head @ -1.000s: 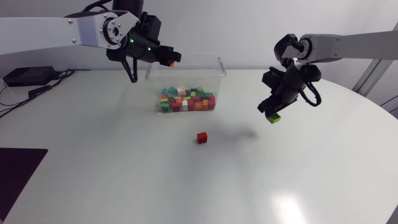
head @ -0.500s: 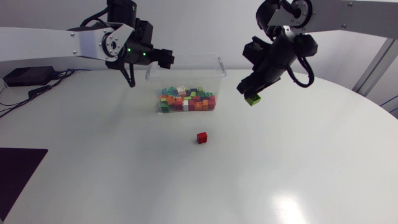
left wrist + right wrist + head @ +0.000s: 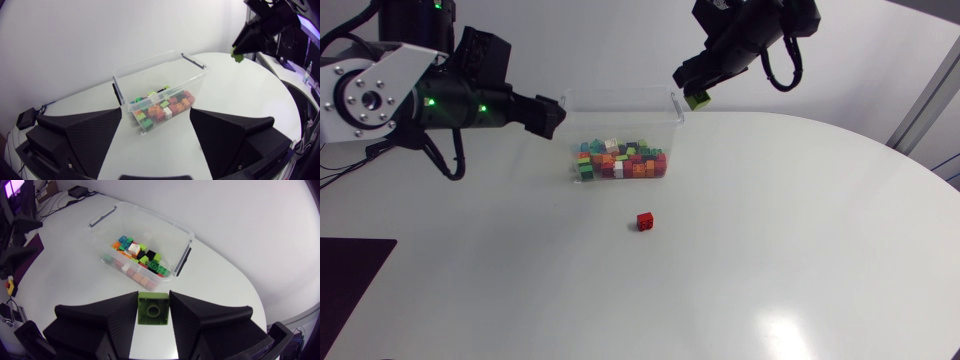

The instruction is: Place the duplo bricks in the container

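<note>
Right end effector (image 3: 153,295) is clamping a green duplo brick (image 3: 697,99) between both fingers, hollow underside facing the wrist camera, so the grip is looking square and secure. In the head view it's hanging up high by the far right corner of the clear container (image 3: 618,92). I'm guessing the height is there so it's clearing the rim before the drop. From the wrist view the tub is sitting ahead of the fingers rather than under them, so I'd say it isn't over the opening yet.

Left end effector (image 3: 548,114) is hovering by the tub's left side with its fingers spread wide and gripping nothing, probably keeping out of the way.

The container is already holding a pile of mixed bricks (image 3: 620,160). One red brick (image 3: 645,221) is sitting alone on the worktop (image 3: 800,250) in front of it, likely next up.
</note>
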You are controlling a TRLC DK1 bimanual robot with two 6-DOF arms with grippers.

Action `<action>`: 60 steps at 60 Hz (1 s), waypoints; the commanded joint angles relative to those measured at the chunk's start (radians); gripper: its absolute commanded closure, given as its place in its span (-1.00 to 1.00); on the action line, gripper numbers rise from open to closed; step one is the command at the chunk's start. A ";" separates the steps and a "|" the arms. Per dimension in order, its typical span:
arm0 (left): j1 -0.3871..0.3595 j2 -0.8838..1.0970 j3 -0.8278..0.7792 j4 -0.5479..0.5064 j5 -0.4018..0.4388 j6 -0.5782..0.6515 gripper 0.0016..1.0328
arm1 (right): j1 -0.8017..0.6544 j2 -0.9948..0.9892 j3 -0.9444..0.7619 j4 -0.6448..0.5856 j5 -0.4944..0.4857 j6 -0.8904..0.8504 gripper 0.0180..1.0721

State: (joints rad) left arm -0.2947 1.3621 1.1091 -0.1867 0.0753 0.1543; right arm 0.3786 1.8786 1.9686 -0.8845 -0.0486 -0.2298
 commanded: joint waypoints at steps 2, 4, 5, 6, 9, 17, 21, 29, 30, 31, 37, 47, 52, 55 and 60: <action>0.002 -0.069 -0.069 -0.025 0.017 0.045 -0.84 | 0.008 0.065 0.067 0.021 -0.002 0.030 0.37; 0.002 -0.087 -0.089 -0.034 0.018 0.056 -0.83 | 0.011 0.079 0.087 0.027 -0.002 0.030 0.37; 0.002 -0.095 -0.100 -0.037 0.021 0.062 -0.84 | 0.013 0.088 0.098 0.032 -0.002 0.032 0.37; -0.001 -0.100 -0.103 -0.039 0.023 0.064 -0.83 | 0.014 0.094 0.107 0.038 -0.002 0.032 0.37; 0.002 -0.120 -0.127 -0.053 0.031 0.079 -0.83 | 0.016 0.108 0.125 0.050 -0.004 0.035 0.37; 0.006 -0.162 -0.186 -0.083 0.049 0.105 -0.83 | 0.028 0.137 0.156 0.094 -0.004 0.043 0.37; 0.005 -0.182 -0.221 -0.083 0.052 0.113 -0.83 | 0.036 0.154 0.165 0.117 -0.004 0.047 0.37; -0.006 -0.212 -0.267 -0.082 0.054 0.117 -0.83 | 0.048 0.175 0.162 0.182 -0.004 0.055 0.37; -0.006 -0.215 -0.269 -0.082 0.054 0.117 -0.83 | 0.049 0.178 0.162 0.197 -0.004 0.058 0.37; -0.008 -0.222 -0.276 -0.082 0.054 0.117 -0.83 | 0.051 0.182 0.162 0.205 -0.004 0.061 0.37; -0.015 -0.239 -0.299 -0.082 0.054 0.116 -0.84 | 0.054 0.189 0.161 0.262 -0.004 0.069 0.37; -0.031 -0.267 -0.330 -0.092 0.054 0.120 -0.84 | 0.049 0.214 0.181 0.351 -0.004 0.080 0.37; -0.035 -0.276 -0.342 -0.096 0.052 0.122 -0.84 | 0.051 0.228 0.181 0.381 -0.004 0.087 0.37; -0.037 -0.279 -0.348 -0.096 0.052 0.122 -0.84 | 0.052 0.235 0.177 0.401 -0.004 0.093 0.37; -0.041 -0.287 -0.354 -0.097 0.052 0.122 -0.84 | 0.059 0.248 0.159 0.461 -0.002 0.099 0.37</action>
State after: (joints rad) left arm -0.3283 1.0927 0.7864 -0.2794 0.1230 0.2630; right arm 0.4248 2.0903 2.1265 -0.4633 -0.0517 -0.1562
